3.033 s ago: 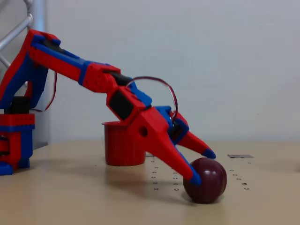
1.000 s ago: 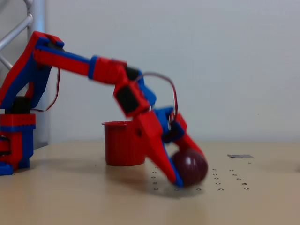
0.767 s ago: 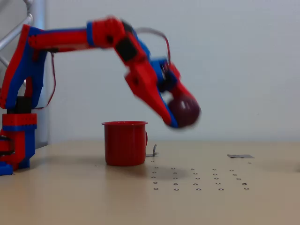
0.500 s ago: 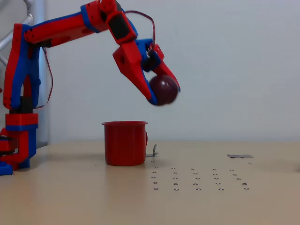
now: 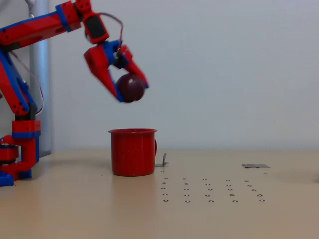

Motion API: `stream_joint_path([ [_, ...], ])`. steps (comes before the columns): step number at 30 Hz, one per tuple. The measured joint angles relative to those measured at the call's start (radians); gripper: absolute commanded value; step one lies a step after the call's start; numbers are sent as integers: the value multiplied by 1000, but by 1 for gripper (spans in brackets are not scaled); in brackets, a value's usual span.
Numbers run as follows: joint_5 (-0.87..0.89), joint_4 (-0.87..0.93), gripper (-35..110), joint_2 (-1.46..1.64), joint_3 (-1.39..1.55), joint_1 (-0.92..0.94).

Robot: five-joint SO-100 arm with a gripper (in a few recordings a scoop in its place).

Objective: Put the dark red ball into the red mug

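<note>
Counter [image 5: 259, 219]: a pale flat surface with rows of small holes; the red mug stands on it, left of the middle in the fixed view.
Arm: it has risen and swung back toward its base at the left; three seconds ago it reached low and far to the right, now it is folded high.
Red mug [image 5: 132, 152]: it has not moved; it stands upright, the opening faces up, and the small handle shows at its right side.
Hand [image 5: 128, 90]: clamped on the dark red ball, one finger on each side; half a second ago it was to the right of the mug, now it is over it.
Dark red ball [image 5: 131, 87]: it was on the counter before; now it is in the air, held between the fingertips, above the mug's rim and well apart from it.
Meaning for the task: pick-up and carry look finished; I judge that lowering and release remain.
Risk: the ball seems clearly narrower than the mug, so the centring probably need not be exact.
</note>
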Motion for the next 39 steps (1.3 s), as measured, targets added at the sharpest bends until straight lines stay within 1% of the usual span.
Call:
stream_joint_path([
  [3, 6, -18, 23, 14, 124, 0],
  [8, 12, -121, 23, 14, 284, -2],
  [12, 20, -192, 23, 23, 327, -20],
  [19, 20, -224, 23, 23, 331, -35],
  [21, 3, -241, 25, 23, 333, -31],
  [25, -29, -318, 37, 25, 371, -29],
  [29, -83, -425, 42, 23, 426, -6],
  [33, -86, -503, 44, 23, 442, 0],
  [35, -86, -506, 41, 23, 442, -2],
  [37, -80, -506, 26, 23, 440, 9],
  [39, -54, -506, 7, 23, 419, 15],
])
